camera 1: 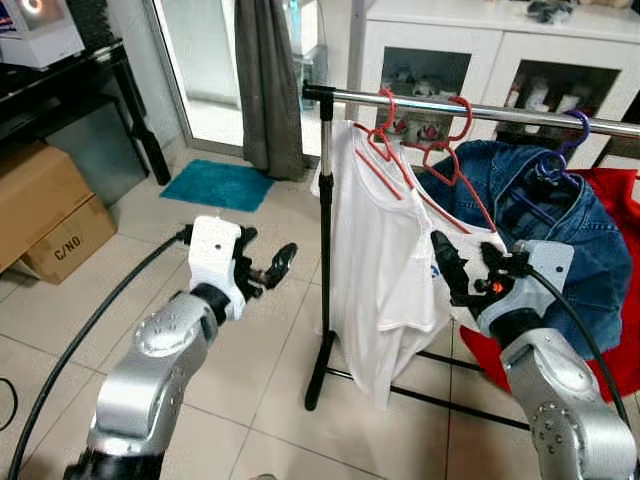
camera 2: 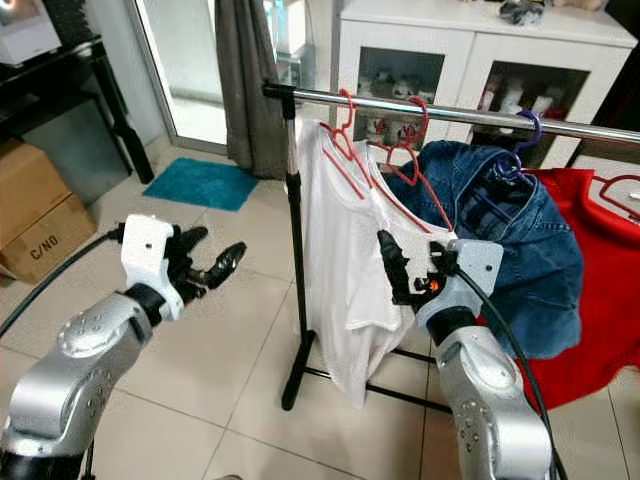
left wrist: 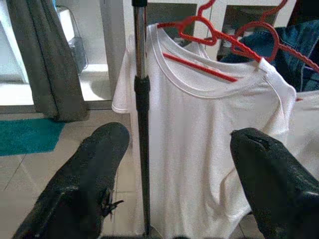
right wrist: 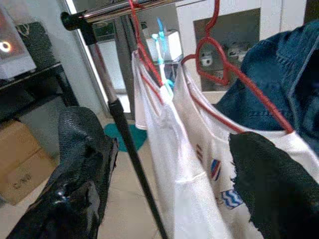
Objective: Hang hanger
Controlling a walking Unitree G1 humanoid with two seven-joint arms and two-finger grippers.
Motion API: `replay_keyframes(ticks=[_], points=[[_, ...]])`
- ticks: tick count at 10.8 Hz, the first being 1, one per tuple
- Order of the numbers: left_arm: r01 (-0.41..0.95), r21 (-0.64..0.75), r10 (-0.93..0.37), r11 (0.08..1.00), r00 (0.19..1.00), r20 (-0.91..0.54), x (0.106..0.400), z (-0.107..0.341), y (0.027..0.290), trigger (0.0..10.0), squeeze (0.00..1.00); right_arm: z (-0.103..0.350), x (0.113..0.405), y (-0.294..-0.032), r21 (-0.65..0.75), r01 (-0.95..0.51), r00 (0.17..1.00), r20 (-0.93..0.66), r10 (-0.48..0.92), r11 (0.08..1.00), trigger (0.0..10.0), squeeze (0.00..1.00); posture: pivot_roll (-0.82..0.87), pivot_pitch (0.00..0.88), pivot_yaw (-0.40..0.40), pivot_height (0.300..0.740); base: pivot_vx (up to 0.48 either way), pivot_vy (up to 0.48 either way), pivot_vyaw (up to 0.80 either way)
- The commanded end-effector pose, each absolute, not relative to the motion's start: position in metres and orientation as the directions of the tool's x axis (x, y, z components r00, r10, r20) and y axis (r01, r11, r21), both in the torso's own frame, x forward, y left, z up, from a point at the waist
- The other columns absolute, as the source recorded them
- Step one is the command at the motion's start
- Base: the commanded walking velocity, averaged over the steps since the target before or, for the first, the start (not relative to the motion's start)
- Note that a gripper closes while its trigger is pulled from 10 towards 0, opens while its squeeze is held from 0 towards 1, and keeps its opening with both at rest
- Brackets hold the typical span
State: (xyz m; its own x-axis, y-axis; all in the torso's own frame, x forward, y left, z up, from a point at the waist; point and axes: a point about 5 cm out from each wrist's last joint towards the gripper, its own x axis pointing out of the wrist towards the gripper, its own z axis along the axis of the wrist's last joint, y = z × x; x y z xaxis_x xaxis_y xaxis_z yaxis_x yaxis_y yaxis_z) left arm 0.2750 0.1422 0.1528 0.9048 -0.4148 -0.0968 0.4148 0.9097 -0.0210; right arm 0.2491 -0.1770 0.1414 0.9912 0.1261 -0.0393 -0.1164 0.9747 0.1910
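A silver rail (camera 1: 500,112) on a black upright pole (camera 1: 324,250) carries two red hangers (camera 1: 385,135) (camera 1: 450,150), each with a white T-shirt (camera 1: 375,270). Further right, a blue hanger (camera 1: 560,150) holds a denim jacket (camera 1: 540,220). My right gripper (camera 1: 470,262) is open, close in front of the shoulder of the second white shirt (right wrist: 209,149), with nothing between its fingers (right wrist: 79,164). My left gripper (camera 1: 268,268) is open and empty, raised to the left of the pole, facing the first shirt (left wrist: 199,129).
A red cloth (camera 1: 615,300) hangs behind the jacket at the right. The rack's black foot (camera 1: 320,375) stands on the tiled floor. Cardboard boxes (camera 1: 45,210) and a black table (camera 1: 70,90) are at left, with a teal mat (camera 1: 218,184), a grey curtain (camera 1: 268,80) and a white cabinet (camera 1: 480,50) behind.
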Motion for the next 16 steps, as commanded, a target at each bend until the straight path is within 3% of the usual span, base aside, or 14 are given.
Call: replay_keyframes(ticks=[1,3,5,9,10,11,16], points=[[0.413,-0.001,-0.412,0.911,0.907,-0.086,0.278,0.156,0.144,10.0,1.00,0.143,0.251,-0.177,0.166,-0.108,0.993,-0.028,0.114,0.980,10.0,1.00,-0.14,0.000,0.063,0.719,0.000,0.000,0.00],[0.427,0.011,-0.425,0.904,0.902,-0.072,0.284,0.160,0.142,10.0,1.00,0.152,0.261,-0.180,0.113,-0.059,0.998,0.004,0.059,0.992,10.0,1.00,-0.16,0.000,0.071,0.719,0.000,0.000,0.00],[0.424,0.028,-0.421,0.905,0.904,-0.073,0.288,0.158,0.141,10.0,1.00,0.155,0.268,-0.181,0.035,-0.037,0.999,0.022,0.036,0.999,10.0,1.00,-0.16,0.000,0.062,0.719,0.000,0.000,0.80],[0.431,0.052,-0.427,0.901,0.902,-0.066,0.289,0.159,0.143,10.0,1.00,0.161,0.276,-0.172,0.056,-0.095,0.994,0.054,0.092,0.994,10.0,1.00,-0.14,0.000,0.041,0.719,0.000,0.000,0.14],[0.437,0.053,-0.434,0.898,0.899,-0.068,0.290,0.159,0.143,10.0,1.00,0.162,0.278,-0.170,0.058,-0.097,0.994,0.056,0.094,0.994,10.0,0.72,-0.14,0.000,0.039,0.719,0.244,0.000,0.00],[0.438,0.063,-0.434,0.897,0.898,-0.068,0.290,0.159,0.144,10.0,1.00,0.162,0.280,-0.169,0.054,-0.093,0.995,0.052,0.090,0.994,10.0,0.00,-0.14,0.000,0.033,0.719,0.259,0.000,0.00],[0.458,0.061,-0.454,0.887,0.888,-0.075,0.293,0.159,0.142,10.0,1.00,0.159,0.279,-0.171,0.097,-0.042,0.998,0.046,0.038,0.994,10.0,0.00,-0.15,0.000,0.053,0.719,0.285,0.000,0.00]])
